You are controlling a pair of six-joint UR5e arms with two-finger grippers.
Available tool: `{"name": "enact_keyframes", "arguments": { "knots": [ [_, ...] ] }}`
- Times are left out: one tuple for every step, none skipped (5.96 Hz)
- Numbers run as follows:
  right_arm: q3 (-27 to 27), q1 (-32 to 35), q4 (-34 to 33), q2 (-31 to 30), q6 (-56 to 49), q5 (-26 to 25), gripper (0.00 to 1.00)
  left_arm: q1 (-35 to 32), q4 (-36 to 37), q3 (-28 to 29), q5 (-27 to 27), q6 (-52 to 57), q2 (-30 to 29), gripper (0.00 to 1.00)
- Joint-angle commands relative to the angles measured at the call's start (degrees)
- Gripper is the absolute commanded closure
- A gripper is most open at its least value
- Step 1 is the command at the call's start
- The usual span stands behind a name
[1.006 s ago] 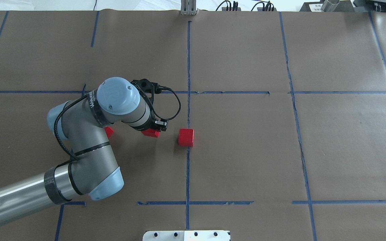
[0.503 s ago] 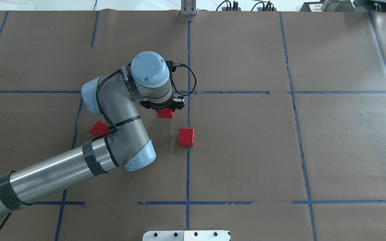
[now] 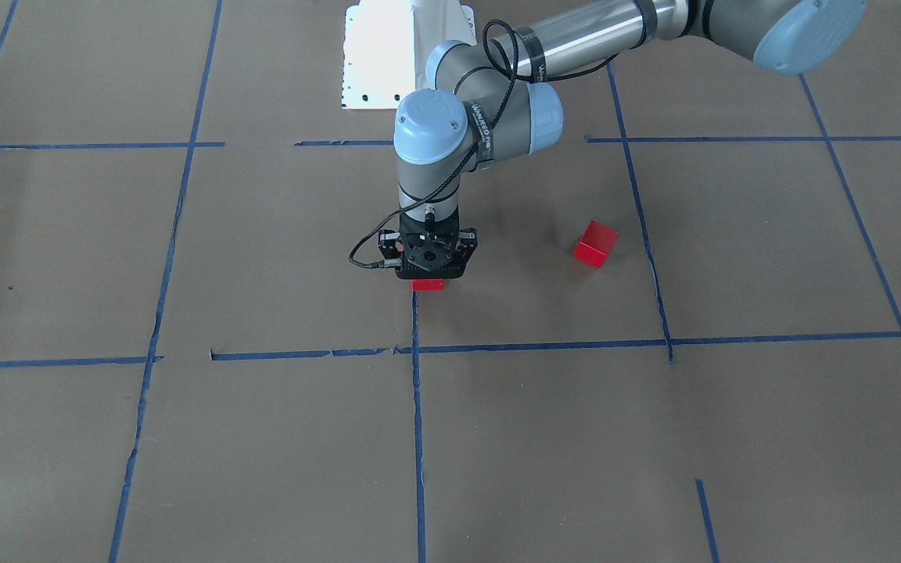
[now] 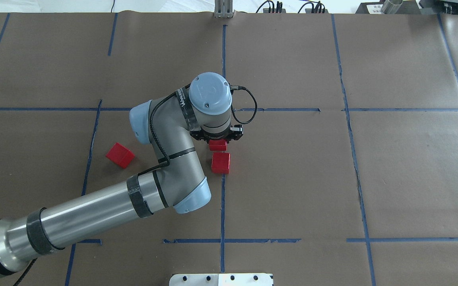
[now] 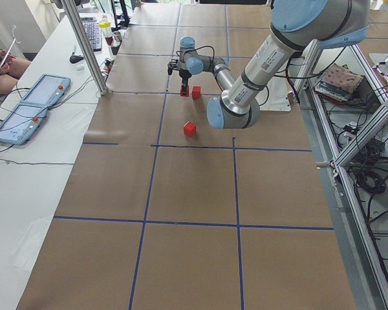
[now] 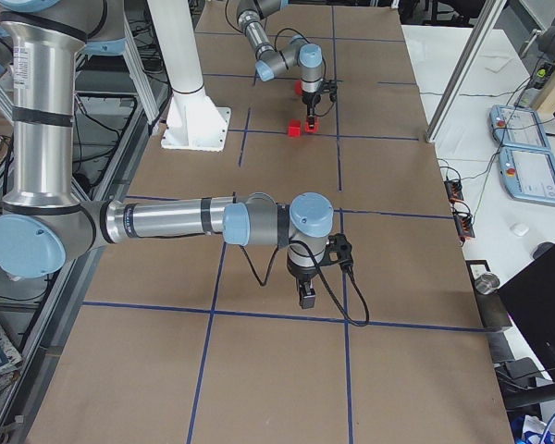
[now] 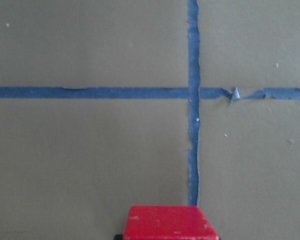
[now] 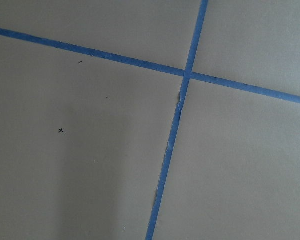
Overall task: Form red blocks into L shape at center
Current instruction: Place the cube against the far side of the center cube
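Left end effector holds red block near tape-line block.

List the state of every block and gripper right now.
left gripper, shut on held red block
held red block, gripped, beside centre red block; table contact unclear
centre red block, free, resting on the long blue line
loose red block, free, resting apart, turned askew
right gripper, open or shut cannot tell

1. The left gripper, carrying the held red block, has swung over: the resting red block, earlier well aside, now lies just beside it.
2. The third red block, earlier half under the left arm, is uncovered.
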Motion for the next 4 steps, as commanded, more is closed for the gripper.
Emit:
{"name": "enact_keyframes", "arguments": {
  "knots": [
    [-0.01,0.00,0.00,0.00,0.00,0.00,0.00,1.62,-0.01,0.08,0.03,-0.21,-0.27,0.77],
    [-0.01,0.00,0.00,0.00,0.00,0.00,0.00,1.63,-0.01,0.16,0.03,-0.21,-0.18,0.76],
    [-0.01,0.00,0.00,0.00,0.00,0.00,0.00,1.63,-0.01,0.16,0.03,-0.04,-0.09,0.76],
    [-0.01,0.00,0.00,0.00,0.00,0.00,0.00,1.63,-0.01,0.16,0.11,0.14,-0.01,0.76]
  ]
}}
